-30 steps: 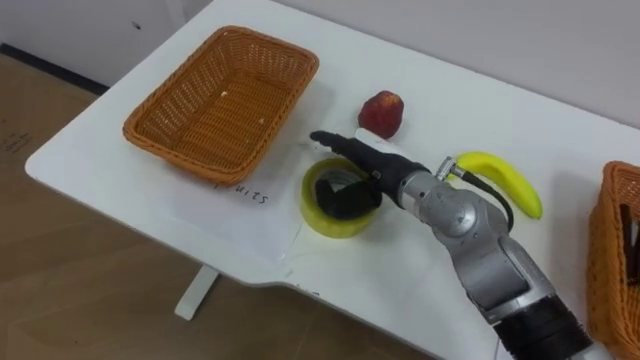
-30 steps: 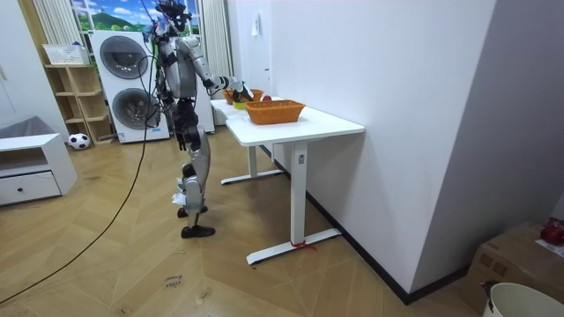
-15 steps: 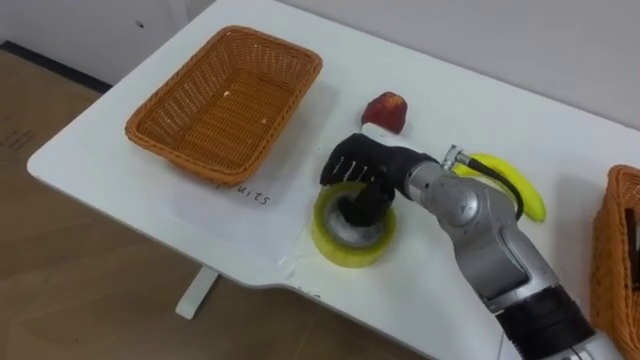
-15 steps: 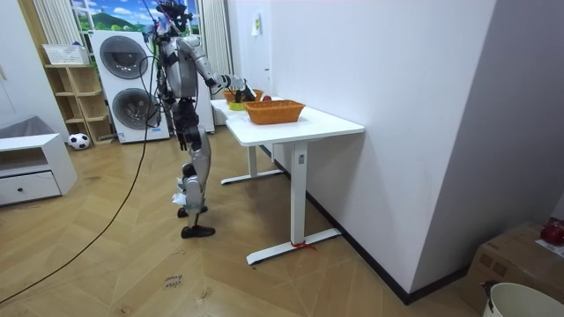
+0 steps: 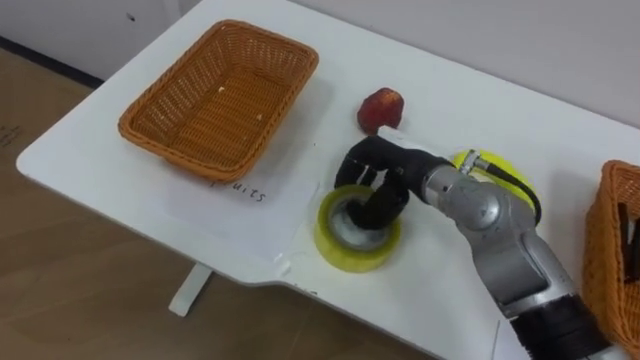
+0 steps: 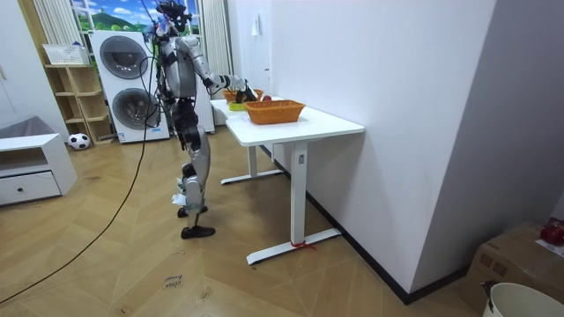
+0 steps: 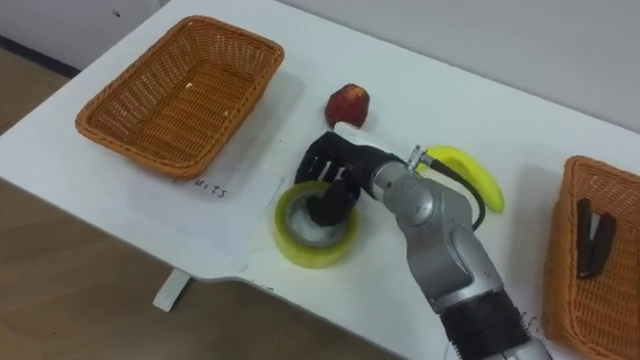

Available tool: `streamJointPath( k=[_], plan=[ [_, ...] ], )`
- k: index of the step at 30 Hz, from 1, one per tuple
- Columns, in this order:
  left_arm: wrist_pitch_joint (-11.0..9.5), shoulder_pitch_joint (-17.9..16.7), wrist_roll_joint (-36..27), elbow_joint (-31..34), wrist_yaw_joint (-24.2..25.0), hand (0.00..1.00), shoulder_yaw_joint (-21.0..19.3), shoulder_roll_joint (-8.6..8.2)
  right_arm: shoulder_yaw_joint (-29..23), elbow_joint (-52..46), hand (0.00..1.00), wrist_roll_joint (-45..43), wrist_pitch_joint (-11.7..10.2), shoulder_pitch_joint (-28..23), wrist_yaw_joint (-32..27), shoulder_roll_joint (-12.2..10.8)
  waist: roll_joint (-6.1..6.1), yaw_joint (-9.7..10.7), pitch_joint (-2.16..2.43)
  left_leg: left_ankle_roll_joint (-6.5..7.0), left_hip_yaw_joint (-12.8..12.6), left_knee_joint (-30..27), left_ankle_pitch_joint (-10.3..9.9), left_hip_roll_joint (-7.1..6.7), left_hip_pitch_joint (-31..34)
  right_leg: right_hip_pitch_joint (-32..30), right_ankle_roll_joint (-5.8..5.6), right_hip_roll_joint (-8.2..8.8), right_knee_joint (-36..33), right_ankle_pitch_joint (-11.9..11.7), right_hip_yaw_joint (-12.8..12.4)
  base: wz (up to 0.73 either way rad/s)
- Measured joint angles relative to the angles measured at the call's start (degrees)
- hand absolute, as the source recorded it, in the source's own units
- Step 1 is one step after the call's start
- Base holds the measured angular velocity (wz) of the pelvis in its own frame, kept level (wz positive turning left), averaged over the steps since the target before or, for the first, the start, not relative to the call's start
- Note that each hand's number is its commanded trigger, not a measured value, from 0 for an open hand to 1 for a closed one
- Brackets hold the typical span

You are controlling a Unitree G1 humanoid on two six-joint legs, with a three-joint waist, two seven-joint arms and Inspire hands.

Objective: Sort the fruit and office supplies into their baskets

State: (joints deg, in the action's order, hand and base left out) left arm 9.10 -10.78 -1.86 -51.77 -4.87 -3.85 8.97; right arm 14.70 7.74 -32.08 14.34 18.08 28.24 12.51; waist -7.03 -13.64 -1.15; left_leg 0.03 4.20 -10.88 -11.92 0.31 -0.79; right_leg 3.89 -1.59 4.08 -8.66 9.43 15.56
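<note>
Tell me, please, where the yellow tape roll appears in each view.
Left eye view: yellow tape roll low, just right of centre, at the table's near edge.
Right eye view: low, at centre.
Room view: likely the tiny yellow patch at the table's edge.
Shared landmark: the right hand, fingers inside its hole.

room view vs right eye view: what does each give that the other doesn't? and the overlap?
Room view: the whole robot standing beside the white table, stacked washing machines, a ball, wood floor.
Right eye view: right hand at the hole of the yellow tape roll, an apple and a banana beyond it, a dark item in the basket on the robot's right.
Both: the table, orange wicker baskets, right arm stretched over the tabletop.
</note>
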Motion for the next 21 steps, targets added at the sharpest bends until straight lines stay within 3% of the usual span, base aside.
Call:
streamJointPath(
  k=[6,9,14,21],
  plan=[
    [-2.02,-0.09,-0.19,-1.49,0.36,0.00,-1.31,0.12,-5.27,-1.13,1.00,0.64,0.02,-1.49,-0.06,3.12,-0.37,4.12,0.32,0.02,-0.80,-0.06,0.01,0.04,-0.44,0.00,-0.07,-0.07,-0.03,-0.04,-1.38,-0.10],
    [-2.29,0.00,-0.35,-2.31,0.64,0.00,-2.65,-0.04,-9.49,-8.37,1.00,0.65,-0.02,-4.02,-0.13,5.12,-0.36,5.69,0.33,0.02,-1.33,0.11,0.01,0.17,-0.88,-0.07,-0.07,-0.19,-0.14,-0.04,-2.71,-0.13],
    [-3.03,-0.07,-0.90,-3.57,0.01,0.00,-2.84,-0.01,-14.01,-14.42,1.00,3.12,-0.62,-4.76,-2.30,6.07,-0.22,7.13,0.42,0.02,-3.42,0.53,0.01,0.49,-1.84,-0.10,-0.19,-0.43,-0.15,-0.11,-4.31,-0.20],
    [-3.49,-0.76,-0.90,-3.61,-0.02,0.00,-3.98,-0.43,-18.41,-16.69,1.00,5.60,-1.31,-6.18,-5.22,6.25,0.53,9.06,0.95,0.02,-4.61,1.11,0.01,0.71,-3.19,0.16,-0.27,-0.56,-0.90,-0.20,-5.40,-0.08]
  ],
)
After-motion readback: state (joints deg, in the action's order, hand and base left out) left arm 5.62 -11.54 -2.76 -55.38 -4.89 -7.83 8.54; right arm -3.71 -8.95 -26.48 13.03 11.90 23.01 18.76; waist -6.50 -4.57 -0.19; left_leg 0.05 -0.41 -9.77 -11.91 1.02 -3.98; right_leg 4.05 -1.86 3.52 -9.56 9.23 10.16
